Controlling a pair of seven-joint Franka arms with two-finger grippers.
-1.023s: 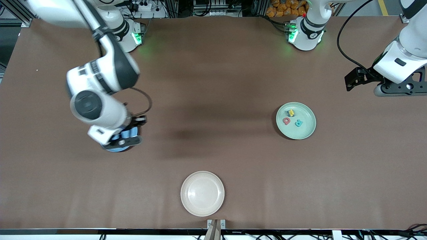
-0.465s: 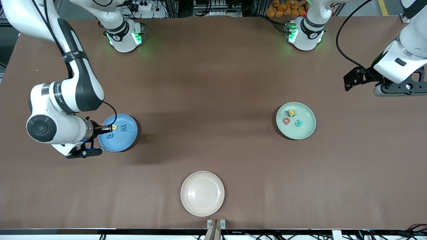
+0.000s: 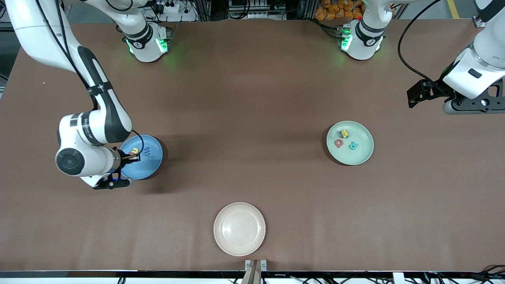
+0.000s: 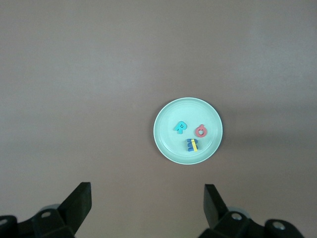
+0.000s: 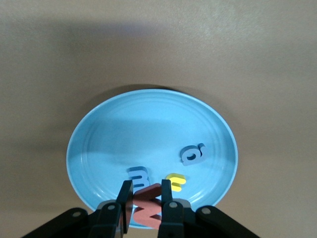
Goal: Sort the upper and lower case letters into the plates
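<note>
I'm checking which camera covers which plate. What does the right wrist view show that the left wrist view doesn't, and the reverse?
Only the right wrist view shows the blue plate holding a blue m, a yellow letter and a blue letter, with the right gripper shut on a red letter over that plate. Only the left wrist view shows the mint green plate with a teal letter, a red letter and a blue-and-yellow pair, and the open left gripper, waiting. Both show the brown table.
</note>
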